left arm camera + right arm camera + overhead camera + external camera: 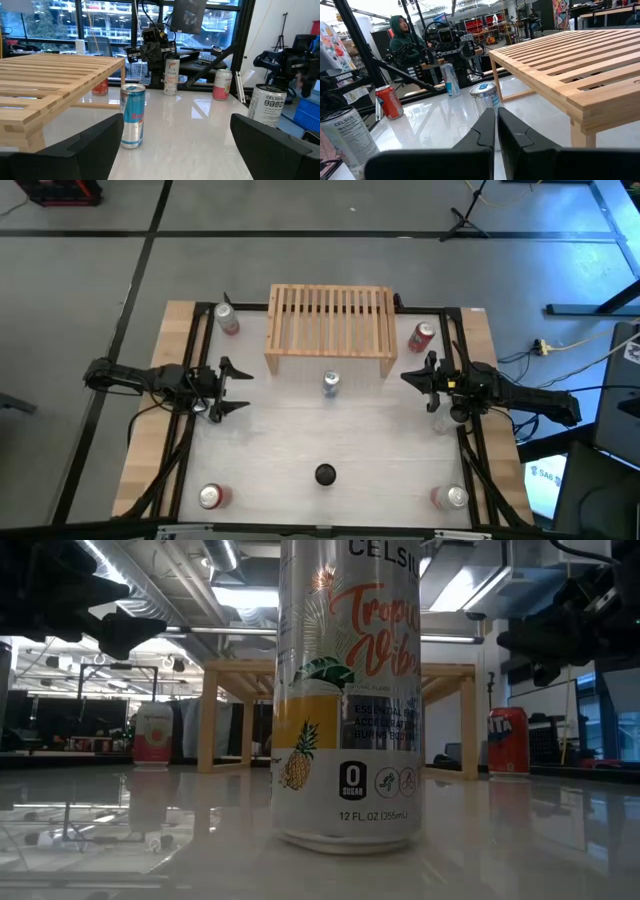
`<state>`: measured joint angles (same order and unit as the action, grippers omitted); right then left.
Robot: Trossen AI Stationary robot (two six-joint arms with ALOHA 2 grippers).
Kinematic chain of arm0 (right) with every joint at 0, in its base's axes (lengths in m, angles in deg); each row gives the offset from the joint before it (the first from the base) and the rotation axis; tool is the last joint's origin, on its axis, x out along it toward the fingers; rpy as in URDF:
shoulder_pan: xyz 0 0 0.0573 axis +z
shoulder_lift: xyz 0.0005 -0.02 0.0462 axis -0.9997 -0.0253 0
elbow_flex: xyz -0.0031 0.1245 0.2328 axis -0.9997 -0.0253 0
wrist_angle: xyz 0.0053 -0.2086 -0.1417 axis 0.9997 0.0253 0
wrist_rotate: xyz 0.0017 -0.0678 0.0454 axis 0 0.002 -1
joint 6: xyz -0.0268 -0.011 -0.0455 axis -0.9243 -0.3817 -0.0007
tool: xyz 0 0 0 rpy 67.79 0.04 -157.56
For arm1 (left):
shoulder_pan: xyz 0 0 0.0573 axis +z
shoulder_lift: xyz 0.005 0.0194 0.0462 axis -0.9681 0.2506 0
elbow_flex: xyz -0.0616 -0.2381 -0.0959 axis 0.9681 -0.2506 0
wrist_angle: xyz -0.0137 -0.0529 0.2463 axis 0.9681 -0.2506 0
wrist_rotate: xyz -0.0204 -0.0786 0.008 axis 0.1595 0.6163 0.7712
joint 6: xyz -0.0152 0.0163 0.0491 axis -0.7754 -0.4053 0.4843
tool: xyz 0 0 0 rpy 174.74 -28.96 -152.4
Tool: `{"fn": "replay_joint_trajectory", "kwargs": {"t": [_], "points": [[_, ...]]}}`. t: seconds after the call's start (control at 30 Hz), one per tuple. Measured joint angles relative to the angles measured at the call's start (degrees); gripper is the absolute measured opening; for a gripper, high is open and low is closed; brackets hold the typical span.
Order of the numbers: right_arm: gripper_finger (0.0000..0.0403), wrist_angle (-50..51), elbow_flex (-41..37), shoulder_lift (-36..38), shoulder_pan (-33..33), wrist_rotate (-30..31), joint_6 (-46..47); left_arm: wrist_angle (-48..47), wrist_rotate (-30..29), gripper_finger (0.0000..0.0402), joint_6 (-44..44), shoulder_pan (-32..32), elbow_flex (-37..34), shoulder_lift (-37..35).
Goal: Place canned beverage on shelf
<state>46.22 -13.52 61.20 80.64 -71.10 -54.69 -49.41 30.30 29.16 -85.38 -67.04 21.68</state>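
While the wooden shelf point(330, 328) stands at the table's far edge, a slim blue-and-silver can point(331, 383) stands upright just in front of it. Left of the can, the left gripper point(236, 388) hovers with fingers spread apart. Right of it, the right gripper point(411, 375) has fingers pressed together, holding nothing.

Ceiling strip lights point(470, 580) glared bright off the glossy white tabletop point(520, 840); the dark backlit arms looked perhaps slightly blurred.
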Motion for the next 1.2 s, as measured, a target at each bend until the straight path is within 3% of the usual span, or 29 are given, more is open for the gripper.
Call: {"fn": "replay_joint_trajectory", "kwargs": {"t": [0.13,0.27,0.37,0.47,0.6,0.8,0.9,1.07,1.2], "points": [[0.0012,-0.13,0.00,-0.01,0.01,0.00,0.01,0.20,-0.54,0.0361,0.00,0.01,0.00,-0.02],[0.0012,-3.12,0.00,0.02,0.01,0.00,0.31,3.21,-8.14,0.0361,2.45,0.02,0.01,0.00],[0.0012,-9.50,0.00,0.02,0.02,3.57,2.92,8.44,-9.71,0.0361,0.52,0.02,0.01,-0.02],[0.0012,-13.20,0.00,0.00,0.01,10.97,7.69,17.12,-13.07,0.0361,2.23,0.17,0.00,-0.02],[0.0012,-17.10,0.00,0.02,0.01,17.77,17.19,30.08,-13.32,0.0361,0.34,0.16,0.00,0.03],[0.0012,-17.50,0.00,0.02,-0.01,20.95,25.44,46.18,-18.59,0.0361,2.88,0.17,0.36,-0.02],[0.0012,-17.47,-0.01,0.02,0.01,20.96,25.54,42.63,-18.63,0.0361,1.89,0.17,2.78,0.21],[0.0012,-17.42,0.00,0.02,0.01,20.52,25.51,20.39,-19.08,0.0361,1.80,0.17,13.46,5.05],[0.0012,-17.23,0.00,0.02,0.00,20.52,25.51,9.65,-19.16,0.0361,0.89,0.17,22.82,11.80]]}}
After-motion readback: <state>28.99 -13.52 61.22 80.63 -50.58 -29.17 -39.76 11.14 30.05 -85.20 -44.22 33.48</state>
